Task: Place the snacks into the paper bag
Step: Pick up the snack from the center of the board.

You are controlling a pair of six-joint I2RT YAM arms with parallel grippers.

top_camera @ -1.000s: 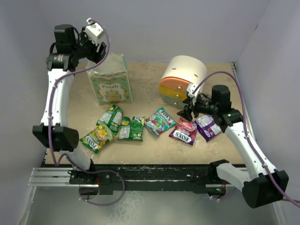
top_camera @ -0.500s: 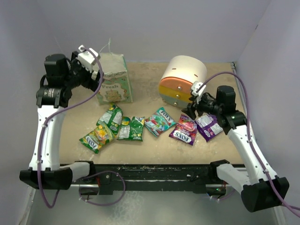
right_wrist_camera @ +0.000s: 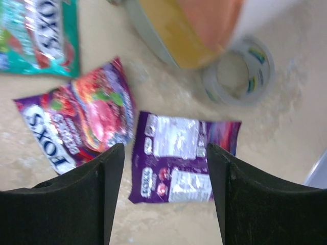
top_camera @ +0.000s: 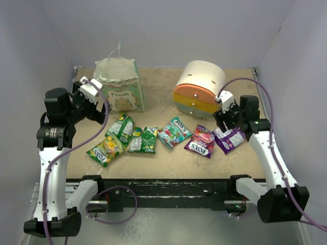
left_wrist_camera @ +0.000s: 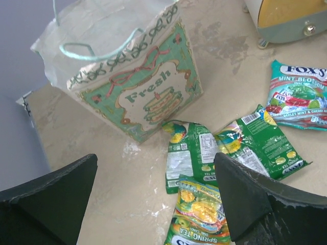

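Observation:
The paper bag (top_camera: 121,88), pale green with "Fresh" lettering, stands upright at the back left, also in the left wrist view (left_wrist_camera: 135,87). Several snacks lie in a row before it: a yellow-green packet (top_camera: 104,150), two green ones (top_camera: 121,128) (top_camera: 143,139), a teal one (top_camera: 174,132), a red-purple one (top_camera: 200,141) and a purple one (top_camera: 228,138). My left gripper (top_camera: 98,109) (left_wrist_camera: 156,163) hangs open and empty, left of the bag, above bare table beside the green packets (left_wrist_camera: 191,153). My right gripper (top_camera: 219,122) (right_wrist_camera: 164,150) is open over the purple packet (right_wrist_camera: 179,158), not touching it.
A round white, orange and yellow drawer unit (top_camera: 198,89) stands at the back right, close behind my right gripper. A roll of clear tape (right_wrist_camera: 240,71) lies by its foot. Grey walls close in the table on three sides.
My left arm has come down from above the bag's mouth to the bag's left front, its jaws spreading wider. My right gripper has shifted right, from the red-purple packet to over the purple one.

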